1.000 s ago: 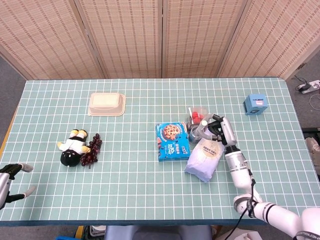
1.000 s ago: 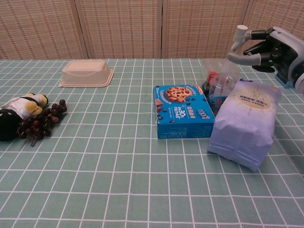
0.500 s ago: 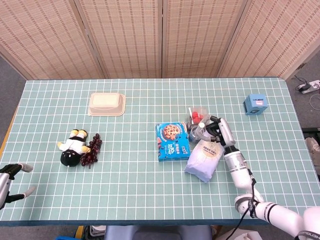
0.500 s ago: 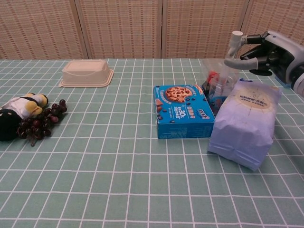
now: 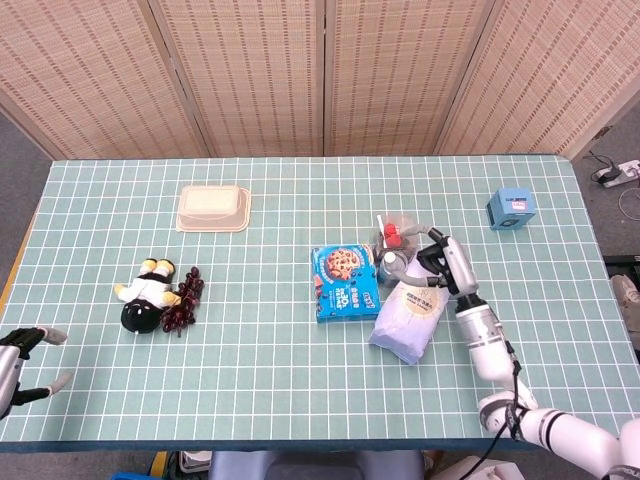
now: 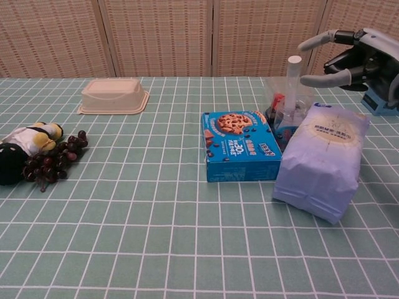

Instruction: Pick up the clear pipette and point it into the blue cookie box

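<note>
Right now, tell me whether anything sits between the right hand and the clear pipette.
Nothing visible does. In the chest view the right hand hangs open just right of the clear pipette, which stands among the clutter behind the pale bag. The gap between fingers and pipette looks free. The blue cookie box lies just left of it.

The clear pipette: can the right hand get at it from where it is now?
Probably yes. The right hand hangs open just right of the clear pipette, which stands upright with its top free. The pale bag in front blocks only its lower part.
</note>
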Controlling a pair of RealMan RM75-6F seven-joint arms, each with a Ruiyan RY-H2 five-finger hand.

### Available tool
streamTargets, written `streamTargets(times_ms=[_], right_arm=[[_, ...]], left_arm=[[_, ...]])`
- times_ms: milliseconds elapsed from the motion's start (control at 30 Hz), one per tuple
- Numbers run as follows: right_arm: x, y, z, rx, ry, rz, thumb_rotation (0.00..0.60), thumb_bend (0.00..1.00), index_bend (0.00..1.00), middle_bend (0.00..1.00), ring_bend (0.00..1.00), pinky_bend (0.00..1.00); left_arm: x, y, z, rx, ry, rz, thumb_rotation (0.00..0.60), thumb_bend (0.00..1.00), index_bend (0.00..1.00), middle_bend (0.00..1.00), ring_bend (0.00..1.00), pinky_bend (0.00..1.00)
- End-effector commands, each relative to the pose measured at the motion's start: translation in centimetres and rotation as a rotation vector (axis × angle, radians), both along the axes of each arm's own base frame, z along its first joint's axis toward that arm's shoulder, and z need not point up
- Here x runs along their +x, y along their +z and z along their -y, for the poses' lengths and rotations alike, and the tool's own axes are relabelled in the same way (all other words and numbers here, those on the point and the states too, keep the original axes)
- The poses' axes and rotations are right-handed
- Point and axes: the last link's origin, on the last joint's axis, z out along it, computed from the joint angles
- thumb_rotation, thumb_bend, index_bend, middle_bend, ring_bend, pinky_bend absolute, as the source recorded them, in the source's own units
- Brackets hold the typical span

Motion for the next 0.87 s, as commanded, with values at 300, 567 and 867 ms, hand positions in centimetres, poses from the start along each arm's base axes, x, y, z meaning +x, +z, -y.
streamTargets(times_ms=[300,567,867], right_arm=[[-0.8,6.6,-5.8,-0.136,0.067,-0.483,0.600,0.00,0.17,0.91,0.99,1.00],[-2.6,10.0,-10.6,-0.233,-0.030,-0.857,0.600,0.00,0.22,0.68,0.73,0.87],[-5.7,11.8,-15.5,-0.258,-0.191,-1.049,0.600,0.00,0.22,0.53,0.49,0.57]], left_arm=[[0.0,-0.2,-0.1,-0.006,0.003,-0.011,0.600,0.15,0.48,0.43,0.35,0.49],[-0.1,-0.3,-0.3,0.003,0.000,-0.010,0.600,0.15,0.48,0.43,0.35,0.49],[0.5,-0.9,-0.1,0.010,-0.036,-0.029,0.600,0.15,0.48,0.43,0.35,0.49]])
